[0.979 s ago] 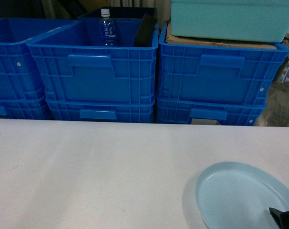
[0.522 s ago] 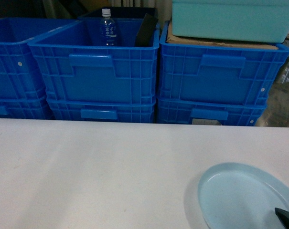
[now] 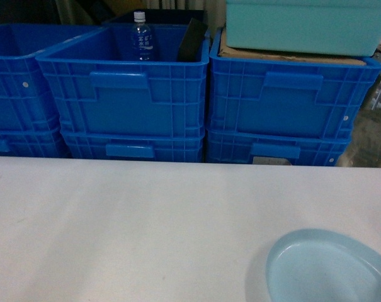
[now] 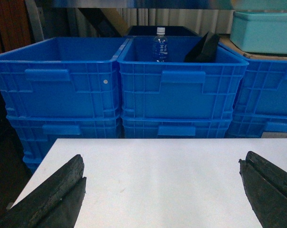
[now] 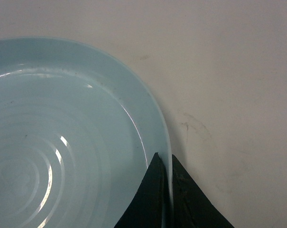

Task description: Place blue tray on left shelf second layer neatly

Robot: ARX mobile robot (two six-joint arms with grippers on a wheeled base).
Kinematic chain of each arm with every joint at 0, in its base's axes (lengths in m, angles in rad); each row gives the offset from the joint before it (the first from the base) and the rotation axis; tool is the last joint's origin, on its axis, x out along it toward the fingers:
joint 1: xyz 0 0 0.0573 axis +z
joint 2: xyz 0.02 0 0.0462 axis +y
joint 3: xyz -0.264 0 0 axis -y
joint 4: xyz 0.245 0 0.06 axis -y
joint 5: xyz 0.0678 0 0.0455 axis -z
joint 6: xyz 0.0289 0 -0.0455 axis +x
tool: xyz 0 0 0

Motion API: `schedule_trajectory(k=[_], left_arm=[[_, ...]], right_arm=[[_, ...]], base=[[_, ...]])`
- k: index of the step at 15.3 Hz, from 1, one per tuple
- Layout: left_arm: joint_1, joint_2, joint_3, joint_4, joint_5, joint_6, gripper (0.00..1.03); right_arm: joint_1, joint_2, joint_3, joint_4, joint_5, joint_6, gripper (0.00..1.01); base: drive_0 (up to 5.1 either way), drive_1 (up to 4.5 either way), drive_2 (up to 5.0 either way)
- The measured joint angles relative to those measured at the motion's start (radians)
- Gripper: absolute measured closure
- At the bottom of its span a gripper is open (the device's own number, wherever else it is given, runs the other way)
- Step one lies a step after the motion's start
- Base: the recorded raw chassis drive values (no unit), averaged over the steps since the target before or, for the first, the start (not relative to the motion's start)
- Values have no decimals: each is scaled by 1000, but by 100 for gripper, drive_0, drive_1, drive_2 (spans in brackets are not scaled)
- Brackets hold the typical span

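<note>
At the bottom right corner of the head view, your blue tray (image 3: 325, 267) sat on the white bench (image 3: 146, 220), partly cut off by the frame edge. The right wrist camera showed it best: your right gripper (image 5: 168, 183) had its two dark fingers (image 5: 148, 199) pinched onto the tray's raised rim, one finger inside the dish and one outside, with the pale rim running right between them. So yeah, that hand was clamped on the tray.

Your left gripper (image 4: 162, 199) hung over the bench's left part with fingers (image 4: 58, 199) spread wide and nothing between them, just bare white surface.

Behind the bench you had stacked dark-blue crates (image 3: 124, 94), two high. The middle top one held a water bottle (image 3: 140, 38) standing upright and a black slab (image 3: 191, 41) leaning next to it. A teal tub (image 3: 303, 25) sat on cardboard (image 3: 284, 55) over the right-hand crate.
</note>
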Motion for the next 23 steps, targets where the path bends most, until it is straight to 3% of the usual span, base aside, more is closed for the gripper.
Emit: schedule_trajectory(k=[5, 8, 12, 18, 23], left_arm=[[0, 0, 0, 0, 0, 0, 5], [0, 0, 0, 0, 0, 0, 5], [0, 0, 0, 0, 0, 0, 5], [0, 0, 0, 0, 0, 0, 5], [0, 0, 0, 0, 0, 0, 5]], right_arm=[[48, -92, -59, -7, 23, 10, 99], [95, -251, -91, 5, 39, -19, 99], [112, -537, -119, -97, 43, -27, 99], [133, -1146, -124, -454, 44, -14, 99], [143, -1667, -84, -851, 62, 61, 99]], base=[[0, 0, 0], [0, 0, 0], [0, 0, 0], [0, 0, 0], [0, 0, 0]])
